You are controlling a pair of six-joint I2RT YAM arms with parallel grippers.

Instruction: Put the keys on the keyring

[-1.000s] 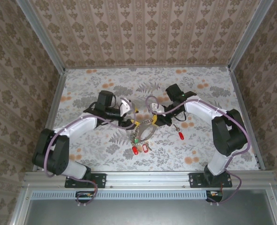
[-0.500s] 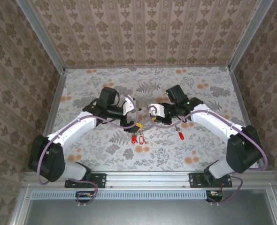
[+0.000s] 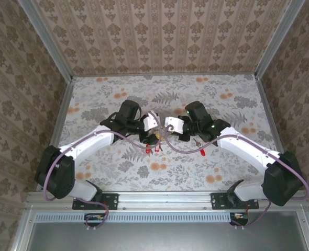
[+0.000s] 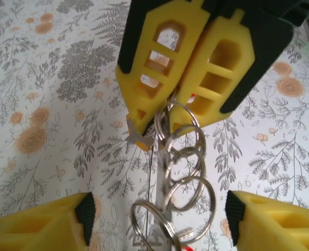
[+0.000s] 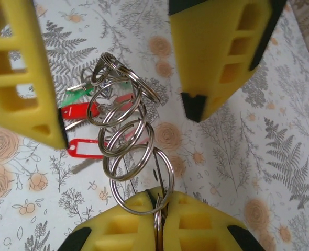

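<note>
One red key (image 3: 201, 152) lies loose on the counter (image 3: 222, 89), to the right of the middle. Past it, over the middle, the right fingers (image 5: 128, 225) pinch the keyring (image 5: 124, 137), now lifted with keys (image 5: 81, 111) dangling. The open left fingers (image 4: 34, 222) are closing in to help.

Both arms were extended forward and angled inward, elbows turned outward, so that the left gripper (image 3: 154, 138) and the right gripper (image 3: 164, 132) were set nearly tip to tip. The left gripper's fingers (image 4: 39, 225) were spread wide apart; the right gripper's fingers (image 5: 128, 222) were pressed together, facing that gap
</note>
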